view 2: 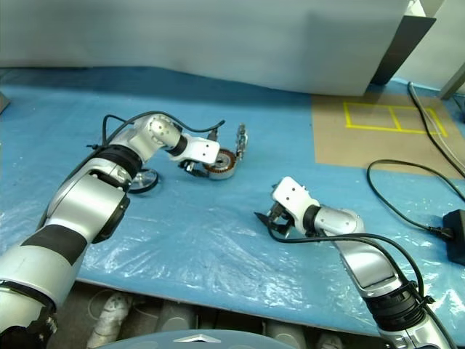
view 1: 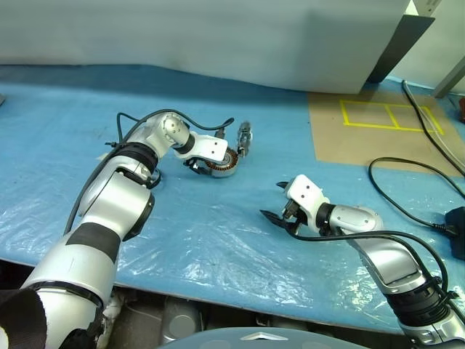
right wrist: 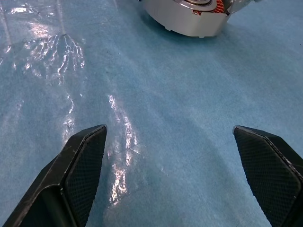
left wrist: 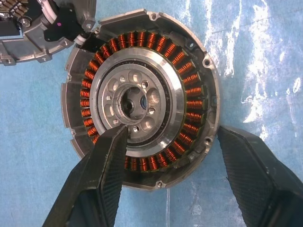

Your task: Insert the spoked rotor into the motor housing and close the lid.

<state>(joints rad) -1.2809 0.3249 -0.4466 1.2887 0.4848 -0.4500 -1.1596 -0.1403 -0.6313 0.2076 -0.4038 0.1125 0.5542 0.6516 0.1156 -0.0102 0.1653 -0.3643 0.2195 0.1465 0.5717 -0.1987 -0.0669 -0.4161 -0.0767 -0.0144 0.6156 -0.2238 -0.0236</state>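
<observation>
The motor housing (left wrist: 142, 101) is straddled by the parted left gripper (left wrist: 175, 142), one finger over its hub. The right gripper (right wrist: 170, 135) is held wide apart over the blue sheet (right wrist: 165, 85).

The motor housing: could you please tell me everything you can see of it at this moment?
The motor housing is a short, round, silver-grey metal casing lying flat and open on the blue plastic-covered table. Inside runs a ring of copper-brown windings around a silvery central hub with small holes and a dark bore. Its rim carries screw lugs. The lid stands raised at its far edge. The left hand straddles it: one finger lies over the hub's edge, the other sits just outside the rim.
</observation>
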